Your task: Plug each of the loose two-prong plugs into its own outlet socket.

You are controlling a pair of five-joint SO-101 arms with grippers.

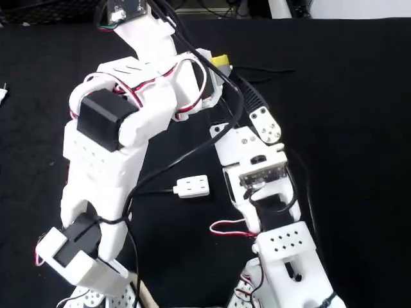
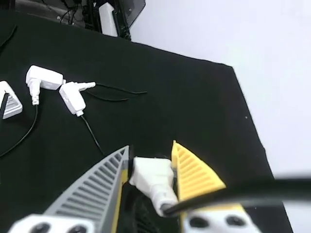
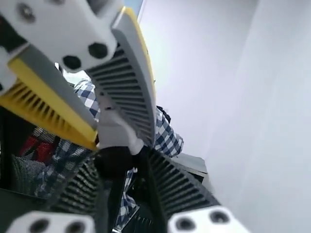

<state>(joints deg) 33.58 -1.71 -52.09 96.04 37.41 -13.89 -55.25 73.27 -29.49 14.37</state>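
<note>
My left gripper (image 2: 150, 148) is shut on a white two-prong plug (image 2: 153, 182), pinched between its grey and yellow fingers and held above the black table. A thick black cable (image 2: 243, 190) runs off from the plug. In the right wrist view my right gripper (image 3: 119, 158) is shut on the black cable end (image 3: 112, 164) just below that same plug (image 3: 114, 128), right against the left gripper (image 3: 121, 138). From above, both grippers meet near the yellow finger (image 1: 219, 62). A white outlet socket (image 1: 192, 186) lies on the cloth between the arms. Two loose white plugs (image 2: 43, 77) (image 2: 72, 97) lie side by side.
The black-covered table (image 1: 359, 96) has open room at the right. Its far edge (image 2: 233, 70) meets a white wall. Thin black cords (image 2: 116, 92) trail from the loose plugs. A small white piece (image 1: 2, 94) sits at the table's left edge.
</note>
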